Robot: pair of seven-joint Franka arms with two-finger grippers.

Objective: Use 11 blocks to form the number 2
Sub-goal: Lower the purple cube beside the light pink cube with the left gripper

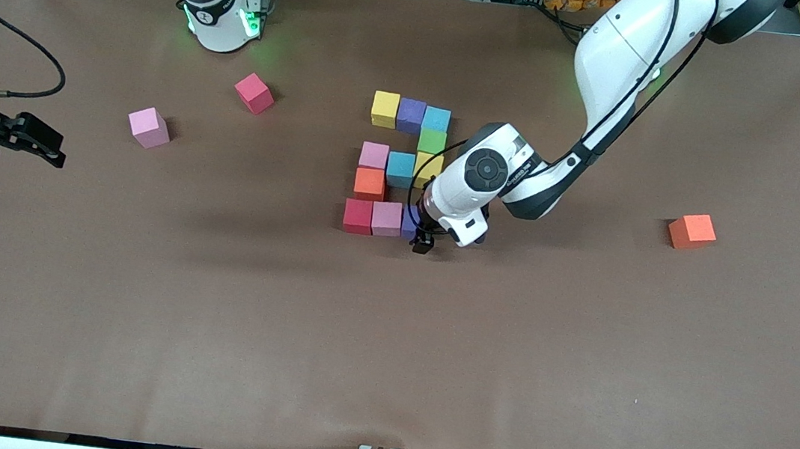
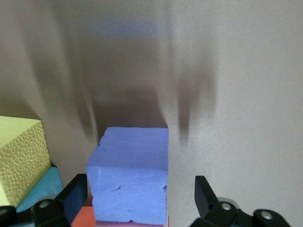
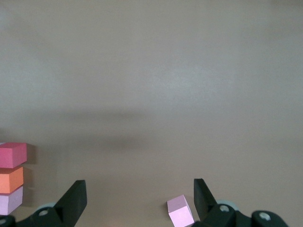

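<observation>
Number 2: the number 2 point(image 1: 400, 168) lies on the table point(image 1: 386, 343) under the left gripper point(image 1: 422, 243), its last row nearest the front camera; ten cubes show plainly and an eleventh peeps out beside the wrist.
Top row: yellow block point(image 1: 384, 108), purple block point(image 1: 410, 114) and light blue block point(image 1: 436, 119), side by side, farthest from the left gripper.
Second row: one green block point(image 1: 431, 141), forming the digit's upper vertical stroke.
Middle row: pink block point(image 1: 373, 154), teal block point(image 1: 399, 168), second yellow block point(image 1: 428, 166), the last partly covered by the wrist.
Fourth row: orange block point(image 1: 369, 183), the lower vertical stroke.
Base row: red block point(image 1: 358, 216), pale pink block point(image 1: 386, 218), then the blue-purple block point(image 2: 130, 175) directly below the left gripper, tight against its neighbour so the base reads as one bar.
Left gripper: raised a little above the end of the base row, jaws spread wide, one on each side of the blue-purple block with a clear gap; it grips nothing, which suits a cube just set in place.
Right gripper: the right gripper point(image 1: 29, 137) waits over bare table at the right arm's end, jaws wide and empty.
Spare cubes: loose pink block point(image 1: 149, 127) and loose red block point(image 1: 254, 93) lie well apart from the left gripper toward the right arm's end; loose orange block point(image 1: 692, 231) lies toward the left arm's end.
Progress: judged complete or nearly so, with all five rows filled.
</observation>
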